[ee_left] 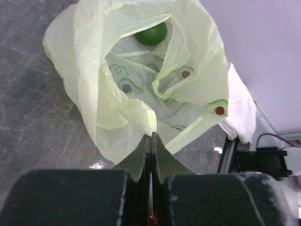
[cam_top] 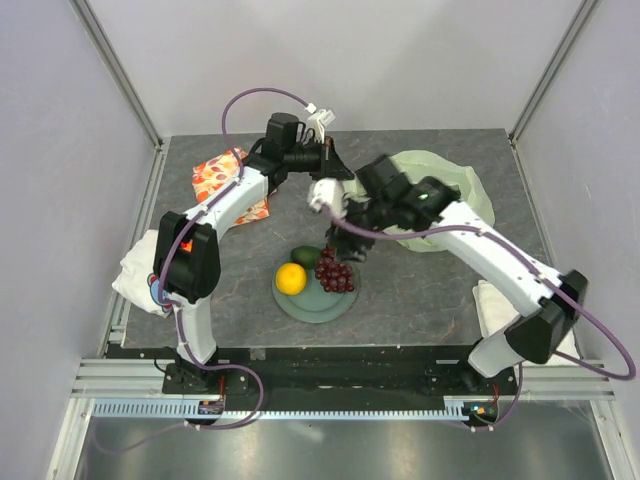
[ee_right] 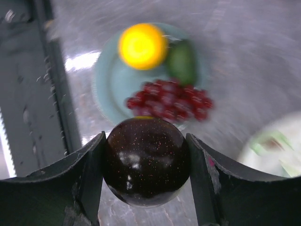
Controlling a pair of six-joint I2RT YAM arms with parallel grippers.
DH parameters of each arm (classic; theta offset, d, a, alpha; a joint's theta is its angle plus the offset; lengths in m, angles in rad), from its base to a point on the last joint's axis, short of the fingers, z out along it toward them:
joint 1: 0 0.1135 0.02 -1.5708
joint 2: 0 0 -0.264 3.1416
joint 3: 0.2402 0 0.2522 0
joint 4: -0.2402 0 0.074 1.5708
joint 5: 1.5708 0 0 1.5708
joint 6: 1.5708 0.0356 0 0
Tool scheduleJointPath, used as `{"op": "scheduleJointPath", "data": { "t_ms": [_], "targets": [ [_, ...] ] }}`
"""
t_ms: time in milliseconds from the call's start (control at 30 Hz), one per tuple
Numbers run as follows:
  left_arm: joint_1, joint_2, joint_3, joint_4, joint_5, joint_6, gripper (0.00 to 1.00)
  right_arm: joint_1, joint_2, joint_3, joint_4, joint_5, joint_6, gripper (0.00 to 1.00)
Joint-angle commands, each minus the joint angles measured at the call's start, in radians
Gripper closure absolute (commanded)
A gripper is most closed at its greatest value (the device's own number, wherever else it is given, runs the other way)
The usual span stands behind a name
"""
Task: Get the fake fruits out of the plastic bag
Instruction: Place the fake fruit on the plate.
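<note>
The dark grey, stone-patterned worktop (cam_top: 420,290) carries a pale blue-green plate (cam_top: 318,306) near the front centre. A crinkled pale green plastic bag (cam_top: 470,195) lies at the back right and an orange leaf-patterned cloth (cam_top: 215,172) at the back left. A white folded towel (cam_top: 135,275) lies at the left edge, a second white towel (cam_top: 492,305) at the right.

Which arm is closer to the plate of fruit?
The right. The right fingers hold a dark round fruit just over the plate's far edge; the left fingers sit farther back, pinching the plastic bag.
</note>
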State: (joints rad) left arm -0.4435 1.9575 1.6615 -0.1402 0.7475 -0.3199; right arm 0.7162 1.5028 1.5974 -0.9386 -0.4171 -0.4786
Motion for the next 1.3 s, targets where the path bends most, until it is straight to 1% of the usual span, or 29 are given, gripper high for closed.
{"op": "scheduleJointPath", "data": {
  "t_ms": [0,33,67,100,133,167,233,300,367,500,633,700,900,1000,1033,1100,1133,1167,1200,1267],
  "targets": [
    [0.029,-0.006,0.044,0.014,0.102,-0.09,0.95,0.21,0.085,-0.008,-0.063,0.027,-0.139,0.46],
    [0.046,-0.012,0.023,0.034,0.113,-0.108,0.93,0.238,0.092,-0.013,-0.06,0.037,-0.159,0.46],
    [0.052,-0.02,0.011,0.053,0.143,-0.129,0.87,0.264,0.102,-0.019,-0.054,0.05,-0.173,0.46],
    [0.061,-0.025,0.004,0.057,0.154,-0.13,0.84,0.31,0.114,-0.036,-0.043,0.063,-0.201,0.46],
    [0.066,-0.031,-0.005,0.059,0.162,-0.128,0.78,0.333,0.123,-0.043,-0.036,0.072,-0.215,0.46],
    [0.069,-0.034,-0.011,0.057,0.183,-0.125,0.65,0.353,0.132,-0.053,-0.031,0.081,-0.222,0.46],
    [0.078,-0.048,-0.026,0.051,0.2,-0.128,0.59,0.391,0.166,-0.074,-0.01,0.104,-0.245,0.46],
    [0.095,-0.065,-0.037,0.047,0.204,-0.143,0.46,0.417,0.192,-0.099,0.012,0.132,-0.259,0.46],
    [0.111,-0.101,-0.049,0.022,0.202,-0.137,0.42,0.43,0.206,-0.119,0.046,0.158,-0.288,0.46],
    [0.19,-0.184,-0.084,-0.005,0.181,-0.14,0.37,0.453,0.261,-0.142,0.099,0.207,-0.33,0.46],
    [0.262,-0.27,-0.114,-0.065,0.197,-0.117,0.37,0.451,0.318,-0.137,0.162,0.256,-0.348,0.47],
    [0.293,-0.328,-0.155,-0.075,0.199,-0.116,0.37,0.453,0.347,-0.132,0.182,0.265,-0.36,0.47],
    [0.324,-0.446,-0.25,-0.076,0.2,-0.116,0.37,0.453,0.389,-0.154,0.208,0.291,-0.399,0.45],
    [0.325,-0.48,-0.281,-0.064,0.211,-0.131,0.37,0.453,0.392,-0.178,0.215,0.317,-0.42,0.38],
    [0.325,-0.486,-0.289,-0.058,0.214,-0.136,0.37,0.453,0.387,-0.189,0.213,0.319,-0.42,0.31],
    [0.325,-0.5,-0.308,-0.042,0.222,-0.146,0.37,0.453,0.381,-0.197,0.212,0.321,-0.411,0.25],
    [0.325,-0.502,-0.312,-0.039,0.223,-0.149,0.37,0.454,0.372,-0.2,0.213,0.321,-0.407,0.2],
    [0.325,-0.505,-0.316,-0.038,0.224,-0.153,0.37,0.454,0.369,-0.198,0.212,0.325,-0.402,0.05],
    [0.325,-0.506,-0.318,-0.035,0.222,-0.157,0.37,0.456,0.366,-0.195,0.208,0.327,-0.394,0.02],
    [0.325,-0.506,-0.318,-0.027,0.222,-0.162,0.37,0.46,0.347,-0.18,0.196,0.331,-0.391,0.02]
  ]
}}
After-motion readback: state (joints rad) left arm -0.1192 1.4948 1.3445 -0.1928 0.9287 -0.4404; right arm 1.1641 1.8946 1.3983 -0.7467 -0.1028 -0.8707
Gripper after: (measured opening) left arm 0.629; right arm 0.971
